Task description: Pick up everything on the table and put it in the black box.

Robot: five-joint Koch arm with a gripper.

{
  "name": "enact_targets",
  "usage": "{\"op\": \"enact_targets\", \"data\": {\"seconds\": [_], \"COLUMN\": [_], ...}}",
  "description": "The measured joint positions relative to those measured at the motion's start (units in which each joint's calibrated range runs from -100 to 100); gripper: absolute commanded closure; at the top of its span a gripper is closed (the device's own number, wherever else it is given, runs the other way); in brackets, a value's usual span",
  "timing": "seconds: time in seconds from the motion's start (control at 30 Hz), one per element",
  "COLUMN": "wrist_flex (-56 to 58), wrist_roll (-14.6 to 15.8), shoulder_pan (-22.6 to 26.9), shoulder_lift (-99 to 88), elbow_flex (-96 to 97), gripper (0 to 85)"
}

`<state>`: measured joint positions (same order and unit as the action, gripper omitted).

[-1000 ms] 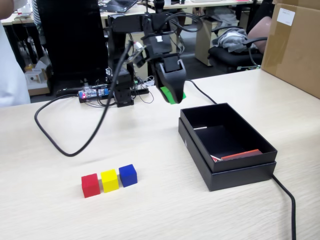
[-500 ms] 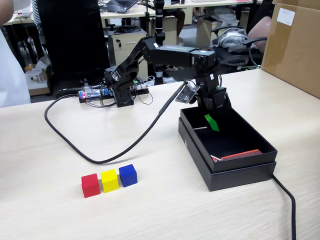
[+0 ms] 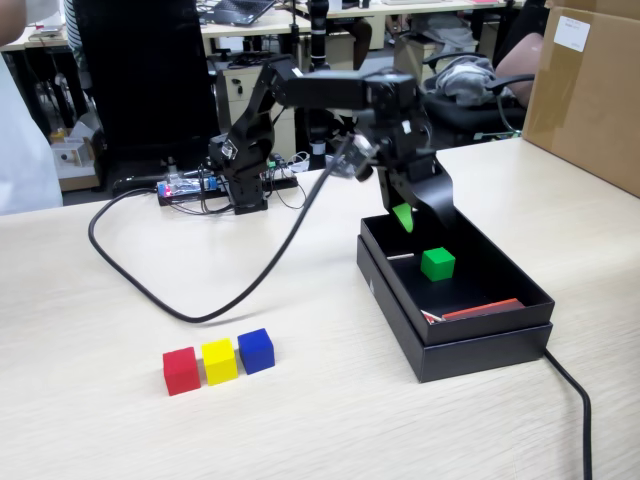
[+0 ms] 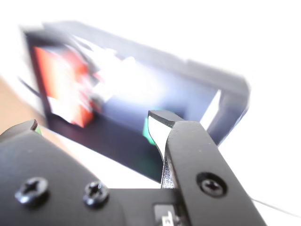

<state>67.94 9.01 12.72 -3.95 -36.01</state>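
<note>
Hovering over the black box (image 3: 455,285), the claw (image 3: 412,218) hangs parted and empty, its hold apparently just given up, though the wrist view is blurred. The green cube (image 3: 437,263) sits inside the box. Red cube (image 3: 181,370), yellow cube (image 3: 219,360) and blue cube (image 3: 256,350) wait in a row on the bench (image 3: 120,420), well apart from the box; the next move likely calls for a swing back to them.

Fixed view: even, bright indoor light; the counter (image 3: 120,420) is sharp, and shadows beneath the cubes and beside the box (image 3: 455,345) are faint and soft. The far room is dimmer. Wrist view: heavily overexposed, the upper and right areas washed out to white. The box (image 4: 136,94) is smeared and out of focus, while the near tool (image 4: 94,122) and its screws appear sharp.
</note>
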Motion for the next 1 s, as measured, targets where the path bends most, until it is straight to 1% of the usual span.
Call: {"op": "enact_targets", "data": {"seconds": [0.07, 0.2, 0.27, 0.33, 0.37, 0.47, 0.5, 0.67, 1.0], "wrist_flex": [0.1, 0.1, 0.1, 0.1, 0.1, 0.1, 0.1, 0.1, 0.1], "wrist_roll": [-3.0, -10.1, -13.2, -15.2, -16.8, -18.0, -18.7, -19.6, -20.5], "shoulder_pan": [-4.7, -13.7, -17.5, -20.2, -22.3, -23.6, -24.5, -25.3, -25.5], "shoulder_lift": [-6.6, -7.4, -5.8, -2.1, 2.7, 8.0, 13.5, 26.7, 40.9], "elbow_flex": [2.1, 2.2, 1.9, 0.8, -0.6, -4.7, -9.4, -18.8, -22.7], "gripper": [39.1, 38.8, 38.8, 38.8, 38.8, 39.1, 39.1, 39.2, 39.2]}}
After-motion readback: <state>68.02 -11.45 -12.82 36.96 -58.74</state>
